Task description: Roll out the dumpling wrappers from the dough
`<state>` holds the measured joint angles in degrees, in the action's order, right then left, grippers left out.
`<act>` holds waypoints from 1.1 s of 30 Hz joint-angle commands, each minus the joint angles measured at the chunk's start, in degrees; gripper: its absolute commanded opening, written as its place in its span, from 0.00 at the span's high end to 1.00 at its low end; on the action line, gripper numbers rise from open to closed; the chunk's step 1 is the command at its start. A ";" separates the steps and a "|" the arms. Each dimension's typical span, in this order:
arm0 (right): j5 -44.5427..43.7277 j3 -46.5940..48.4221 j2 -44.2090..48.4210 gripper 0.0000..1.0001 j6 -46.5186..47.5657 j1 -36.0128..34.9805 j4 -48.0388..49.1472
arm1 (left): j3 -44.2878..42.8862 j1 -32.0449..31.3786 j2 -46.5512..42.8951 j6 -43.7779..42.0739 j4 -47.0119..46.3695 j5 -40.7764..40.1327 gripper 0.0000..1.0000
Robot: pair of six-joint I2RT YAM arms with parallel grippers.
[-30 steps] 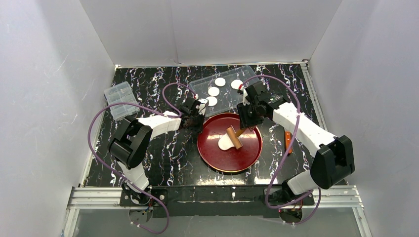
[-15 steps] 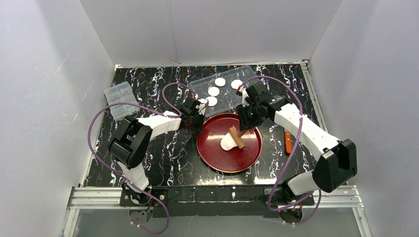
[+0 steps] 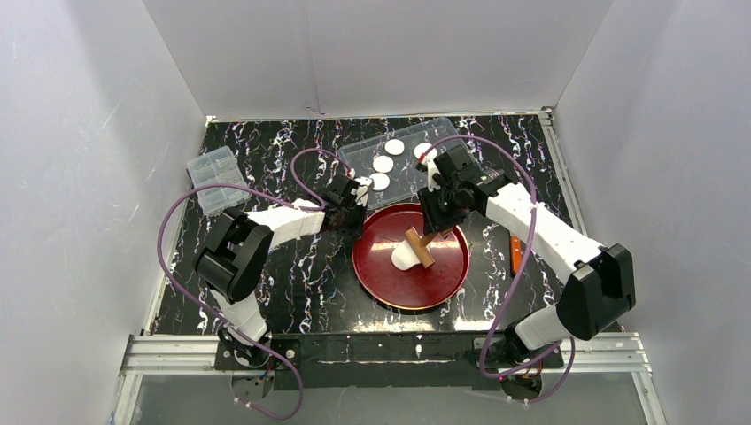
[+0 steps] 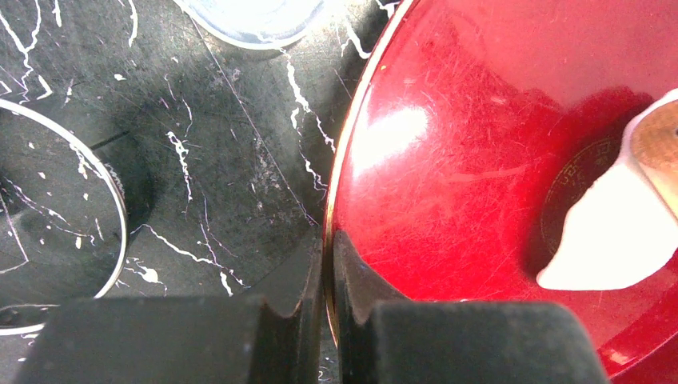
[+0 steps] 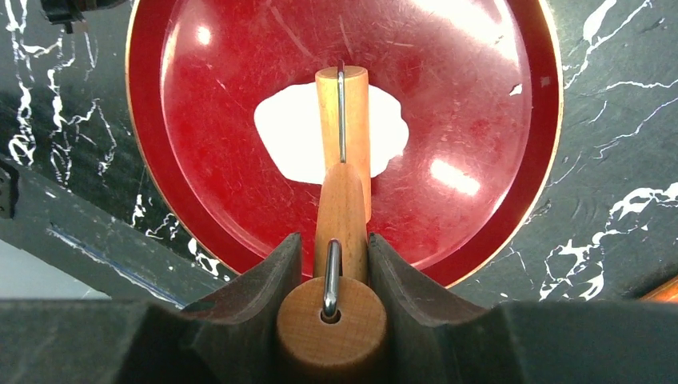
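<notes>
Right pincer [image 5: 334, 244], gripping the rolling pin [image 5: 342, 112], shifts slightly left over the dough [image 5: 284, 136], which is still uneven. Left pincer [image 4: 328, 252] stays clamped on the plate [image 4: 480, 120] rim.

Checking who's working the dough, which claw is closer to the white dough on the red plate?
Right. The right claw holds the roller that lies on the dough, just beyond it. The left claw pinches the red plate at its rim, farther off to the side.
</notes>
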<state>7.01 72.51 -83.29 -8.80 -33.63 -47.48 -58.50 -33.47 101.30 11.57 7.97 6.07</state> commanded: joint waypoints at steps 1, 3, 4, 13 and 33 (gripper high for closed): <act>-2.71 -0.39 -0.14 0.99 -0.36 -1.17 1.89 | 1.59 0.38 1.32 -3.31 5.74 -3.87 1.00; -6.06 -1.32 -0.42 0.99 -0.35 -1.39 2.10 | 1.55 0.34 1.27 -3.31 5.74 -3.87 1.00; -7.47 -1.89 -0.84 0.99 -0.34 -1.62 2.21 | 1.58 0.38 1.20 -3.31 5.76 -3.87 1.00; -19.59 -0.52 -5.13 0.99 -0.59 -7.30 -0.81 | 1.55 0.36 1.24 -3.31 5.94 -3.87 1.00; -2.84 1.67 -12.36 0.99 -4.63 -12.83 4.60 | 1.59 0.34 1.01 -3.22 5.66 -3.96 1.00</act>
<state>0.01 76.40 -91.00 -10.76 -44.27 -46.65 -58.50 -33.04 101.30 11.05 8.16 5.69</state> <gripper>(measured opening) 0.410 0.034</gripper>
